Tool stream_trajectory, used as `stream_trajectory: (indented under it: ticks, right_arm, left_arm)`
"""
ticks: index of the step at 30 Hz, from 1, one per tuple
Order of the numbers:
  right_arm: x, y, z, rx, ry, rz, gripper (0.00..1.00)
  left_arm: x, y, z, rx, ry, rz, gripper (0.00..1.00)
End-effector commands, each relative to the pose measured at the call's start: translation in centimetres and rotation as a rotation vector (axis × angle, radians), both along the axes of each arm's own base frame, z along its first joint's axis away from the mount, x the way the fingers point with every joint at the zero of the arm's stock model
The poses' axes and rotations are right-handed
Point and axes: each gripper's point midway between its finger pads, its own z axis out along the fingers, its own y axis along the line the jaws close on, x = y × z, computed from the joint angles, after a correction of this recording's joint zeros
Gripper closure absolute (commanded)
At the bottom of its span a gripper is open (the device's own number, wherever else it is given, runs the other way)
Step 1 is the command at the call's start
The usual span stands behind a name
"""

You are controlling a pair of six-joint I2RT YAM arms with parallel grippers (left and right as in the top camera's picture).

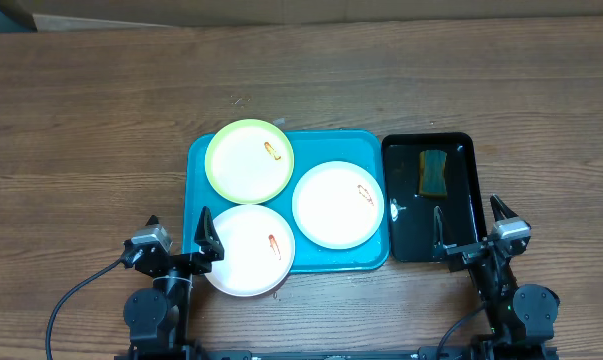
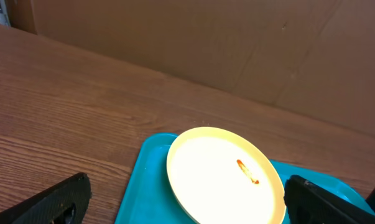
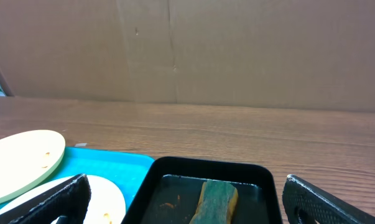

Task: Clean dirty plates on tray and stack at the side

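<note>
On the turquoise tray [image 1: 203,165] the yellow-green plate [image 1: 249,160] sits at the far left, the right white plate [image 1: 338,204] lies apart from it, and the near white plate [image 1: 248,250] overhangs the near rim; each bears a red-orange smear. The left gripper [image 1: 179,222], at the tray's near left corner, and the right gripper [image 1: 468,210], over the black tray [image 1: 421,225] that holds a sponge [image 1: 435,171], both stand spread wide and empty

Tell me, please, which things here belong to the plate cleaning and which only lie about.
For the job: yellow-green plate, right white plate, near white plate, turquoise tray; probably also the sponge in the black tray.
Lying about: small specks on the table; cardboard behind it.
</note>
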Motion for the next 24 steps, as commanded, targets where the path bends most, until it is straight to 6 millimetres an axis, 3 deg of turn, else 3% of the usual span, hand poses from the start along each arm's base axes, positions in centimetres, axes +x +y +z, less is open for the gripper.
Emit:
stream_trajectory:
  ticks: [1, 5, 10, 18, 24]
  right_arm:
    - [0.0, -0.2, -0.2, -0.003, -0.006, -0.009, 0.0]
    - [0.0, -0.1, -0.2, 0.006, -0.004, -0.008, 0.0]
    - [-0.2, -0.1, 0.5, 0.137, 0.033, -0.007, 0.0]
    - [-1.6, -0.2, 6.3, 0.156, 0.11, -0.015, 0.0]
    - [-0.5, -0.1, 8.8, 0.142, 0.376, -0.034, 0.0]
  left_arm:
    - [0.0, 0.0, -0.2, 0.02, -0.001, 0.001, 0.0]
    - [0.0, 0.0, -0.2, 0.02, -0.001, 0.002, 0.0]
    - [0.0, 0.0, -0.2, 0.02, -0.001, 0.001, 0.0]
    - [0.0, 0.0, -0.2, 0.02, -0.001, 0.002, 0.0]
    - [0.0, 0.0, -0.2, 0.02, -0.001, 0.001, 0.0]
